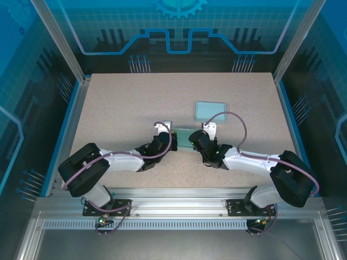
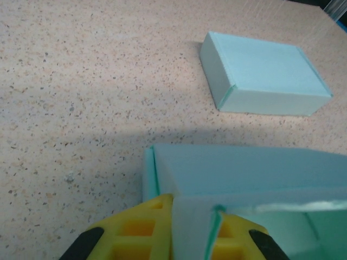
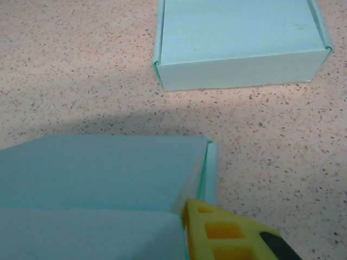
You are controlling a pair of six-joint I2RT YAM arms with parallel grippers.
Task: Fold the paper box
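Mid-fold, I'd say: the paper box is at the centre of the table, left gripper clamped on its 9 o'clock end wall, right gripper at 3 o'clock with its grip impossible to tell, finished box at 1 o'clock, and next comes tucking the ends in squarely.

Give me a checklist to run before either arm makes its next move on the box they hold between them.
1. Left gripper has hold of the unfinished box: a wall of it stands pinched between the fingers. Ok.
2. Right gripper has hold of the other end: one yellow finger lies against the box, its partner is hidden. Cannot tell.
3. Closed box is out of the way: it lies farther back, with bare table between the two boxes. Ok.
4. Unfinished box is fully closed: the left wrist view looks into an open inside. Not ok.
5. Unfinished box rests flat on the table: its underside is hidden. Cannot tell.
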